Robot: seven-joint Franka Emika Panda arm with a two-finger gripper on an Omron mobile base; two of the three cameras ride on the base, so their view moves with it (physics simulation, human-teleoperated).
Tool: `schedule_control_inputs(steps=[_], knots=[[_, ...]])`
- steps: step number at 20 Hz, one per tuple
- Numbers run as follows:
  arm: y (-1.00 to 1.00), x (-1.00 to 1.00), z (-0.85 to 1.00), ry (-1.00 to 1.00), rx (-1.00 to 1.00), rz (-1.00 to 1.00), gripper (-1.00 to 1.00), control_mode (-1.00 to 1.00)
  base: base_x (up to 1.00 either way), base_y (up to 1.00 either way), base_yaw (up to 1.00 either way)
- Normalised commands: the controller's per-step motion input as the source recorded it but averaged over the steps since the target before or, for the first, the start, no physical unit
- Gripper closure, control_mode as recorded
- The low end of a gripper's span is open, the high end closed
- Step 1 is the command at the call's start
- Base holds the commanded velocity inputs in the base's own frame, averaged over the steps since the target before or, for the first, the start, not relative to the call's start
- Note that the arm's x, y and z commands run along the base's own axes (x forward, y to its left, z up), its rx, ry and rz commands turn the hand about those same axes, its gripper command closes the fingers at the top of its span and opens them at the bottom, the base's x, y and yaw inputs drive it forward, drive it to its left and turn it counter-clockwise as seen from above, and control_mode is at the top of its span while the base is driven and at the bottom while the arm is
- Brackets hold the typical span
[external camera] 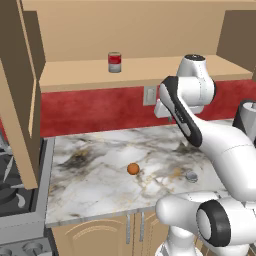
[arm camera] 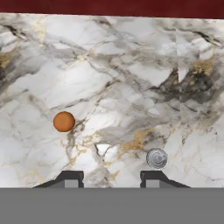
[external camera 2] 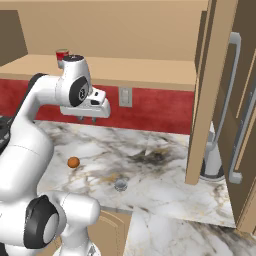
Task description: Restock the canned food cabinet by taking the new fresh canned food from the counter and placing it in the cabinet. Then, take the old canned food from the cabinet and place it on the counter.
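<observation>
The new fresh canned food, a small flat silver tin [external camera: 191, 175] [external camera 2: 120, 185] [arm camera: 156, 158], lies on the marble counter [external camera: 95, 150] [external camera 2: 160, 170] [arm camera: 131, 83] near its front edge. The old canned food, a red-and-white can [external camera: 114, 62] [external camera 2: 62, 55], stands upright on the shelf of the cabinet [external camera: 150, 70] [external camera 2: 145, 70]. My gripper [external camera 2: 88, 119] [arm camera: 111, 180] hangs high above the counter, pointing down, open with nothing between its fingers. In the hand view the tin lies just above the right fingertip [arm camera: 152, 177].
A small orange ball [external camera: 133, 169] [external camera 2: 73, 162] [arm camera: 64, 121] rests mid-counter, left of the tin. Tall cabinet doors stand open at the left [external camera: 20, 95] and right [external camera 2: 220, 100]. A stove [external camera: 15, 200] adjoins the counter's left end. A wall outlet [external camera: 149, 95] [external camera 2: 125, 97] sits on the red wall.
</observation>
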Motion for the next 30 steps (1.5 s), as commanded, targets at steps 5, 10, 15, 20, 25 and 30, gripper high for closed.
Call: schedule_control_inputs(steps=[5,10,15,20,25,30], knots=[[0.00,0.00,0.00,0.03,0.00,0.00,-1.00,-1.00,0.00,0.00,0.00],[-0.46,-0.10,-0.45,0.10,0.01,-0.06,-1.00,-1.00,0.00,0.00,0.00],[-0.88,-0.08,-0.98,0.20,0.00,-0.10,-1.00,-1.00,0.00,0.00,0.00],[-0.83,0.00,-1.00,0.29,0.00,-0.08,-1.00,-1.00,0.00,0.00,0.00],[-0.37,0.00,-0.76,0.32,0.00,-0.07,-1.00,-1.00,0.00,0.00,0.00],[-0.01,0.00,-0.40,0.15,0.00,-0.07,-1.00,-1.00,0.00,0.00,0.00]])
